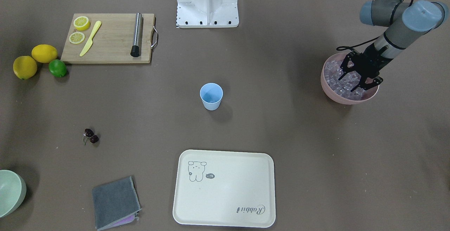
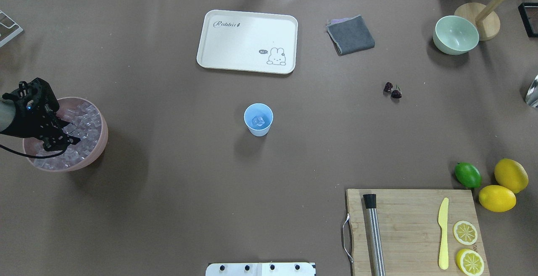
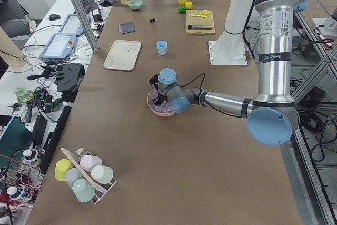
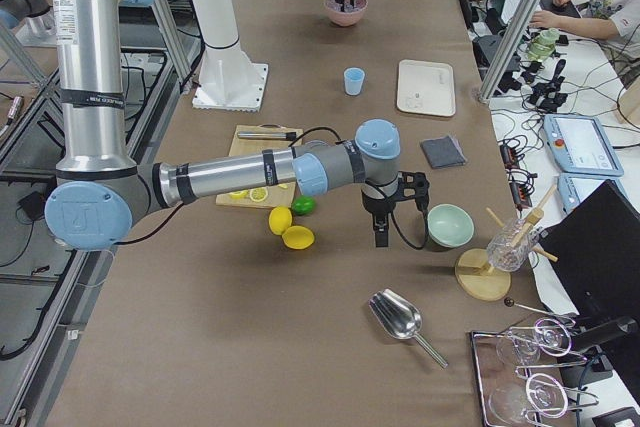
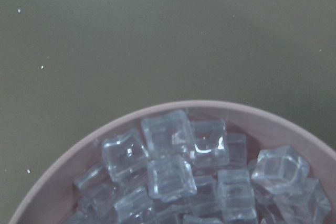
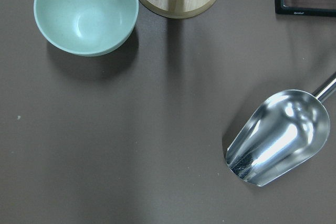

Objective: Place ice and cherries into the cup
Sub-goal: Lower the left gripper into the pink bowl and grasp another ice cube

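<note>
At overhead 9 o'clock, black left gripper [image 2: 62, 143] low in round pink plastic bowl [image 2: 103, 135] of small clear ice cubes [image 2: 86, 114], jaws spread; tapered light blue plastic cup [image 2: 258, 119] at table centre, holding one cube; dark red stemmed cherries [image 2: 392, 90] at its 2 o'clock, well apart; right gripper [image 4: 381, 237] near pale green bowl [image 4: 450, 225], jaws fully open.
</note>
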Robot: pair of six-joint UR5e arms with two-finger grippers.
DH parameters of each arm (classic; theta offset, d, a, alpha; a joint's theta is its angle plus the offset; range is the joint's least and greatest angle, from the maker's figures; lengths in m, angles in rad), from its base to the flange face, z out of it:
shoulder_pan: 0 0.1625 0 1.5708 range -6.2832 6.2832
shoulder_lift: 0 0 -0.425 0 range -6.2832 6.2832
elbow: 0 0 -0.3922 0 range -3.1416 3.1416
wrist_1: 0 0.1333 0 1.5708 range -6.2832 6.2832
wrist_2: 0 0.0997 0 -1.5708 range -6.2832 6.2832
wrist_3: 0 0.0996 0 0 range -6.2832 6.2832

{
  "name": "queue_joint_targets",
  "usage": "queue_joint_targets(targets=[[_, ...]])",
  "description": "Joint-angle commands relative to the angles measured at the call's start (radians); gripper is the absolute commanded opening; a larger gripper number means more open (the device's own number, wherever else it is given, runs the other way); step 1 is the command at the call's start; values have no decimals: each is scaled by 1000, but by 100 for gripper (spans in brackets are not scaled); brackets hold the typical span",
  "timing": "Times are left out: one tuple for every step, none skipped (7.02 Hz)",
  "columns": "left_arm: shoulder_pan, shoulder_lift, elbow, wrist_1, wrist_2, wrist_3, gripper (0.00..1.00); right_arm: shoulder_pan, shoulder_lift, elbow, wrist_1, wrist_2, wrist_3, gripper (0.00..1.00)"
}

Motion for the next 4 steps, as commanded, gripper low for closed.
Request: queue_joint_targets(targets=[[-3,9,-5,-2,0,-4,0,0,6,0,-1,-2,1,100],[-10,27,-23,-3,-9,-20,0,0,9,-1,-1,-2,0,100],[-11,29,-43,-3,-16,-27,0,0,9,5,-1,-2,0,100],[-11,29,-41,-5,-14,-31,0,0,10,5,-1,-2,1,100]])
